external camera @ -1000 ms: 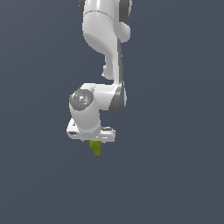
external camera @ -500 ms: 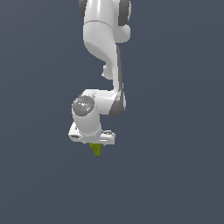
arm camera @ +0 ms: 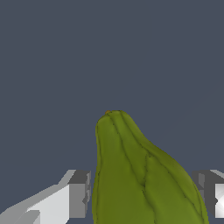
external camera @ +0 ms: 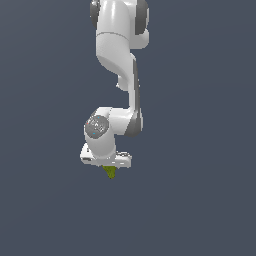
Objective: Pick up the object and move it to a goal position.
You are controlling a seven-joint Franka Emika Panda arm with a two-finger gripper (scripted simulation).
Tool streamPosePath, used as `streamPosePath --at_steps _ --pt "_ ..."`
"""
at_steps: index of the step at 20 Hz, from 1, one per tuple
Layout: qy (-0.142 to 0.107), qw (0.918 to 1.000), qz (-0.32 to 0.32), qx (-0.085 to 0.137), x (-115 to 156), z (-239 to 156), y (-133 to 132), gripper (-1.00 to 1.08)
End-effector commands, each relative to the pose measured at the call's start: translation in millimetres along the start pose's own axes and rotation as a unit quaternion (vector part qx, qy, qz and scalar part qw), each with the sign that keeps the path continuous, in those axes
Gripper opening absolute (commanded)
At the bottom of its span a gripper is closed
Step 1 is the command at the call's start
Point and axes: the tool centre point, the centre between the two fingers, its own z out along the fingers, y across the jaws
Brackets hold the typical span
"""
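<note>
The object is a small olive-green pear-shaped item (external camera: 110, 172). In the exterior view only its tapered tip shows, sticking out below the white gripper (external camera: 110, 169). In the wrist view the object (arm camera: 140, 179) fills the space between the two grey fingertips (arm camera: 79, 194), with its narrow end pointing away from the camera. The gripper is open around the object, which still rests on the surface. The fingers are hidden behind the white hand in the exterior view.
The white arm (external camera: 120, 60) hangs down from the top of the exterior view. The background is plain dark grey-blue in both views, with no other object in sight.
The gripper has moved a little down and toward the exterior view's right. There is no grasp yet.
</note>
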Motion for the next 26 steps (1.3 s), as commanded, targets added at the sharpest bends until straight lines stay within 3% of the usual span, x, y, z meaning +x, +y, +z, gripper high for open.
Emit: streamPosePath --at_steps 1,15,26 --pt "0.001 1.0 0.0 0.0 1 0 0 -1.0" --pt "0.0 1.0 0.0 0.0 -4 -2 -1 -1.0" --pt "0.0 1.0 0.0 0.0 -37 -16 -12 -1.0"
